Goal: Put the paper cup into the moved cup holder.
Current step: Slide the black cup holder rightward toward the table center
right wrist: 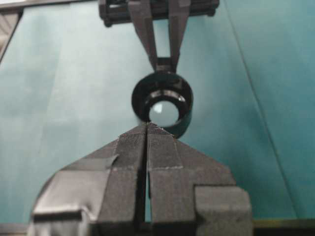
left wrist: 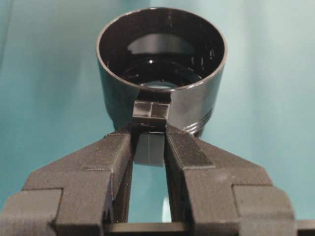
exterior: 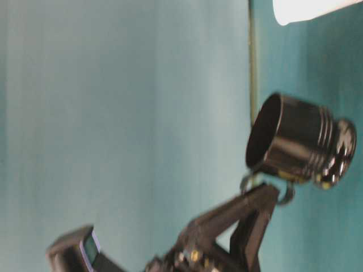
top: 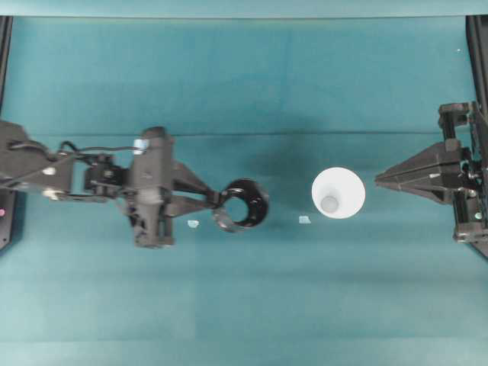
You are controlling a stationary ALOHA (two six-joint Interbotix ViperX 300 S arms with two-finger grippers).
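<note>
The glossy black cup holder (top: 245,203) is left of the table's middle, and my left gripper (top: 219,200) is shut on its small side handle (left wrist: 151,113). In the left wrist view the holder (left wrist: 162,69) stands just beyond my fingers (left wrist: 110,152), its round mouth open to the camera. From table level the holder (exterior: 300,141) looks tilted. The white paper cup (top: 338,193) stands upright to the holder's right, apart from it, and its edge shows (exterior: 309,8). My right gripper (top: 379,180) is shut and empty just right of the cup. The right wrist view shows the shut fingers (right wrist: 167,147) and the holder (right wrist: 162,101), not the cup.
Two small pale scraps lie on the teal table: one (top: 193,223) below the left arm and one (top: 304,219) between holder and cup. Black frames run along the left (top: 4,46) and right (top: 479,46) edges.
</note>
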